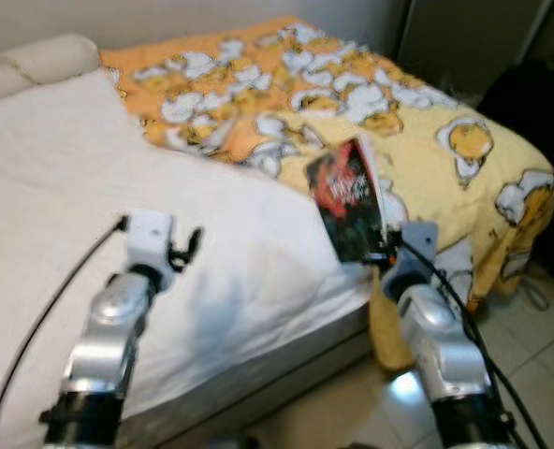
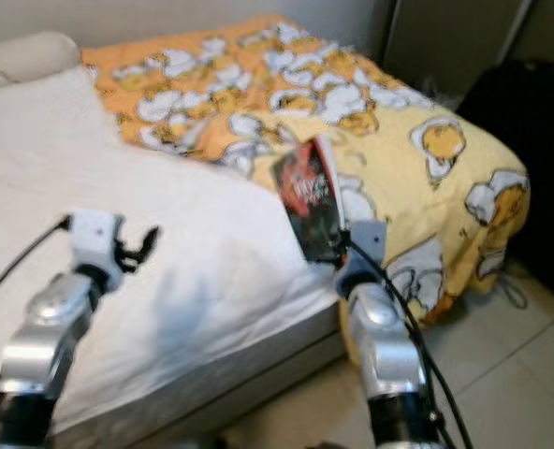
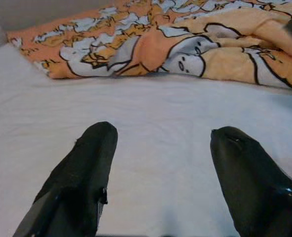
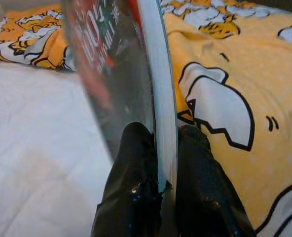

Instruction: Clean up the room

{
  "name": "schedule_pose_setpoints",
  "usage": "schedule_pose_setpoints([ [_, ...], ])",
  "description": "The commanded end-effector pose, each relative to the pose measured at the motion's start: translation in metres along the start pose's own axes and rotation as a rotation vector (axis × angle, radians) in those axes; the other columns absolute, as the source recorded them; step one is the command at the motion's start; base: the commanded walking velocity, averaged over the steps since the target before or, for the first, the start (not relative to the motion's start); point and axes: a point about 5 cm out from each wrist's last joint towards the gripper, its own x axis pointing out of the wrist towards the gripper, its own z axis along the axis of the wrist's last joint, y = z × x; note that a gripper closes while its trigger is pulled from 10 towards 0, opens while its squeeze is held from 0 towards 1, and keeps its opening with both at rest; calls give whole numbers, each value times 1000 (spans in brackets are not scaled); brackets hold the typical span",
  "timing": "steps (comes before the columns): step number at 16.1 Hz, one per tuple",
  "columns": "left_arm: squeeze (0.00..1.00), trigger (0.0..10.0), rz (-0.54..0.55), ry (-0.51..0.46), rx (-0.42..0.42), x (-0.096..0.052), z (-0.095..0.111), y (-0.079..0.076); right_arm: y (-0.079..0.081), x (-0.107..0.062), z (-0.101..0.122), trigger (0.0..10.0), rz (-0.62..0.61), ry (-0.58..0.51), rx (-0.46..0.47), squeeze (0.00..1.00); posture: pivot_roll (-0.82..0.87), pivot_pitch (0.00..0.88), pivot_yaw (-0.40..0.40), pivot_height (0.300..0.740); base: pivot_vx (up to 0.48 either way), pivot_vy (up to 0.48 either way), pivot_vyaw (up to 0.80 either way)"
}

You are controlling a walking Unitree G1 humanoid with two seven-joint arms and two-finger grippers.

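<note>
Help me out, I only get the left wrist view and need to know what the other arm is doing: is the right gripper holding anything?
Observer: Yes. The right gripper is shut on a book, one finger on each side of its lower edge.
Operator: Is the book lying on the bed?
Observer: No, it is lifted and stands tilted over the yellow blanket, near the edge of the white sheet.
Operator: And what sits past that side of the bed?
Observer: A tiled floor, and a dark bag against the wall beyond the bed's corner.
</note>
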Motion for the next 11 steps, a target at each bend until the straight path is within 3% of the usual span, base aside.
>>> schedule_pose_setpoints([
  [1,0,10000,23,2,14,0,2,8,3,3,14,10000,9,-62,-1,0,35,0,33,740,0,401,0],
  [11,0,10000,29,-3,13,4,6,8,9,5,15,10000,54,-50,-22,0,47,0,33,740,0,401,0],
])
